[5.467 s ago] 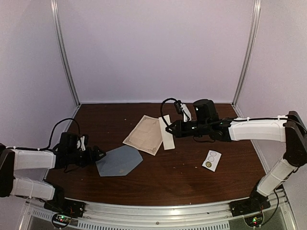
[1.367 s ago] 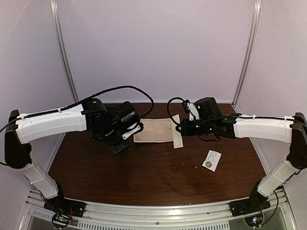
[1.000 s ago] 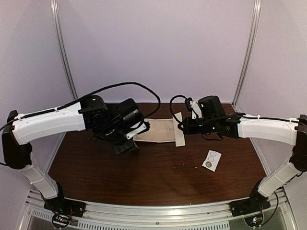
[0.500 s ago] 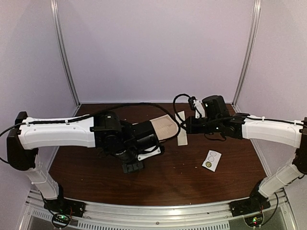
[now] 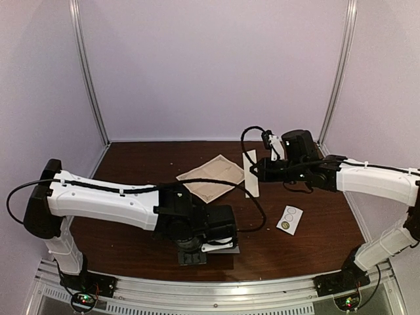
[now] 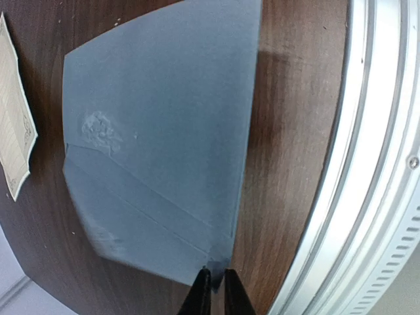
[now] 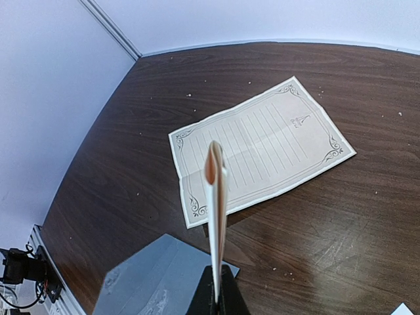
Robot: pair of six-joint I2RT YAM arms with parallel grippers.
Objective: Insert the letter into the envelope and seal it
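Grey-blue, the envelope (image 6: 157, 131) is pinched at one corner by the closed left hand (image 6: 213, 281), low centre overhead, near the bench (image 5: 315, 249)'s front edge. A white strip (image 7: 215, 197) is gripped edge-up by the right hand (image 7: 217, 294); the letter (image 7: 262, 147) lies flat, upper centre. Envelope placement seems in hand; its flap is already open.

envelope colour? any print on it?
Plain grey-blue, no print, just one mottled patch. The left wrist view shows the envelope best.

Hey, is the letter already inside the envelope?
No, the letter lies open and flat on the table, outside the envelope.
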